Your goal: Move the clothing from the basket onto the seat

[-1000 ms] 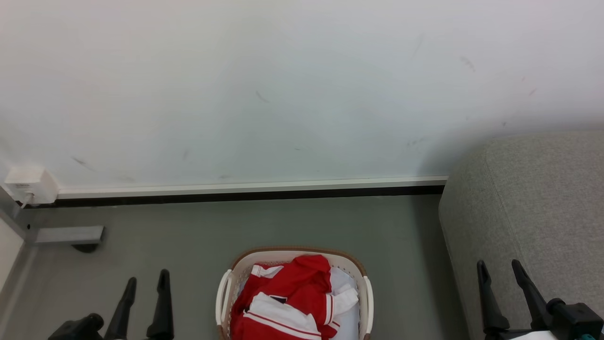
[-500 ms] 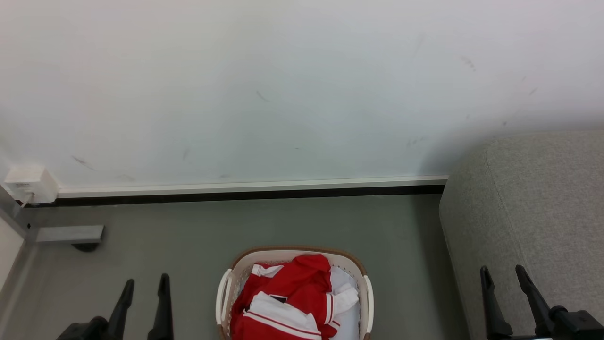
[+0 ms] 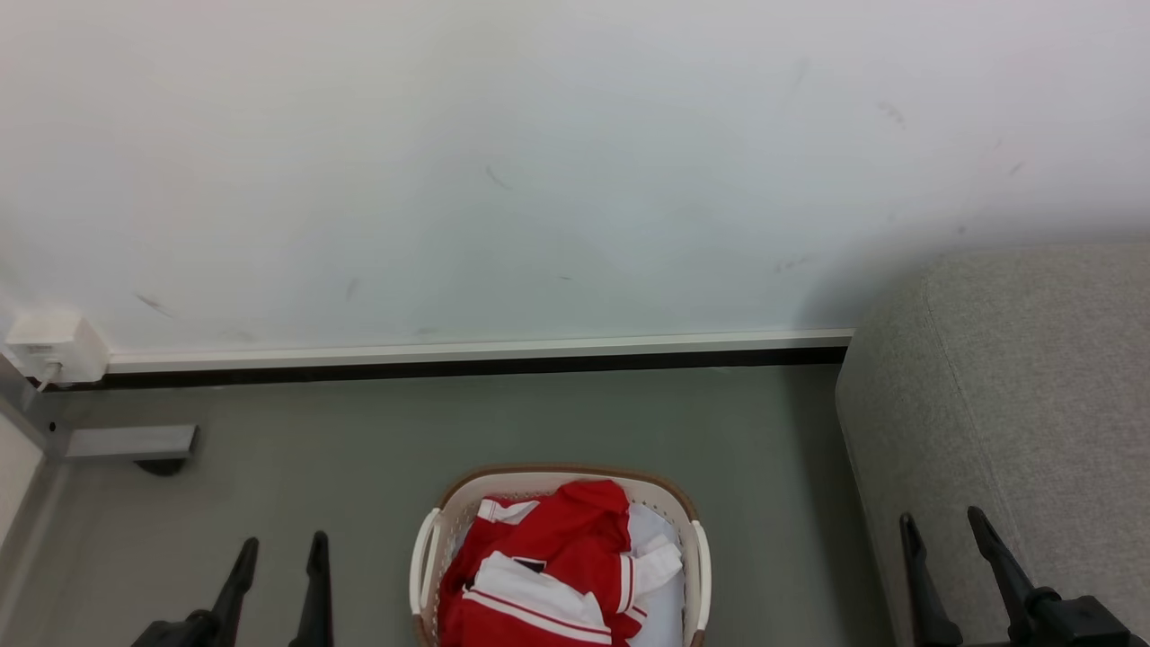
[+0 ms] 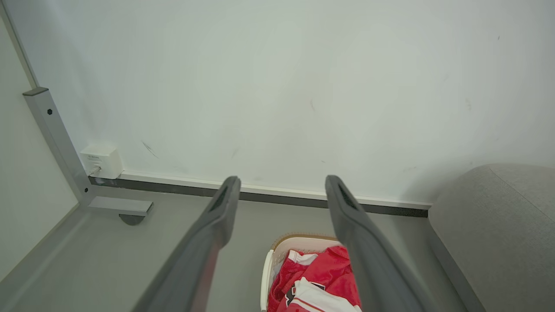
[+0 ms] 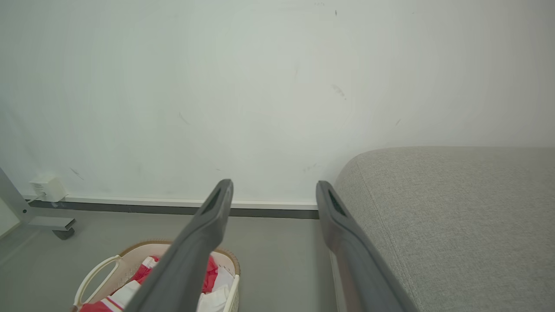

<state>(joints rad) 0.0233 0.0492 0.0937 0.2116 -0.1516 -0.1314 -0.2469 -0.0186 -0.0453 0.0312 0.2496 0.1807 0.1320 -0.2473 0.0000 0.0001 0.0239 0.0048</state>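
The red clothing [image 3: 557, 562] with white stripes lies bunched in the cream basket [image 3: 669, 494] with its brown rim, on the floor at bottom centre of the head view. The clothing [image 4: 321, 277] and the basket [image 4: 265, 277] also show in the left wrist view, and the basket [image 5: 99, 268] in the right wrist view. The grey seat [image 3: 1015, 395] rises at the right. My left gripper [image 3: 281, 544] hangs open left of the basket, holding nothing. My right gripper [image 3: 942, 523] is open and empty over the seat's front edge.
A white wall with a dark baseboard [image 3: 467, 367] runs behind the basket. A grey metal frame foot [image 3: 130, 442] and a white wall socket box [image 3: 49, 346] sit at the left. Grey floor [image 3: 359, 449] lies between basket and wall.
Both grippers have slid down toward the bottom edge of the head view. The whole picture has shifted slightly, so the camera moved a little. The clothing lies as before.
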